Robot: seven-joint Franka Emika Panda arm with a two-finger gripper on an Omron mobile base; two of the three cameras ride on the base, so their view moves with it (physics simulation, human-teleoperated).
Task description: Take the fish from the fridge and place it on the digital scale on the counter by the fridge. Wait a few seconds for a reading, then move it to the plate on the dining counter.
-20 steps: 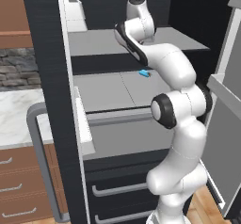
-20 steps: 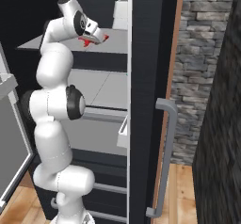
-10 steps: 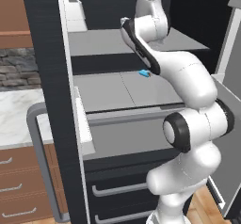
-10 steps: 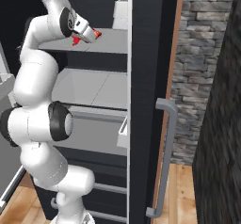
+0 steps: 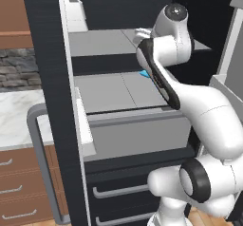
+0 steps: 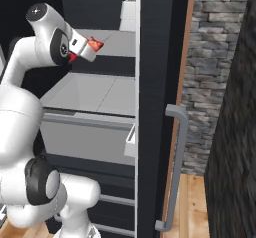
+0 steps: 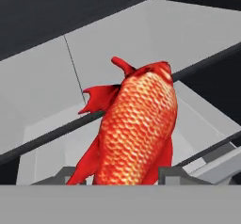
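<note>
My gripper [image 6: 89, 48] is shut on the fish [image 6: 95, 44], a small red-orange fish with spiky fins, and holds it in the air in front of the upper shelf of the open fridge [image 6: 150, 57]. In the hand view the fish [image 7: 136, 129] hangs close up between my two fingertips, head end toward the gripper [image 7: 123, 175], above the pale grey shelves [image 7: 197, 35]. The arm hides the hand in the left base view. The counter [image 5: 14, 118] with brown drawers lies left of the fridge [image 5: 47, 78]. The scale, plate and dining counter are out of view.
A small bright-blue item [image 5: 144, 73] lies on the middle shelf [image 5: 114, 89]. The open door with its white bins [image 5: 85, 130] and grey bar handle [image 5: 38, 163] stands to the left; from the other side the door edge and handle [image 6: 176, 167] stand right of the arm. Dark drawers fill the fridge's bottom.
The arm has swung and folded back toward the base, its elbow now low at the side. The fish stays in the gripper, clear of the upper shelf.
</note>
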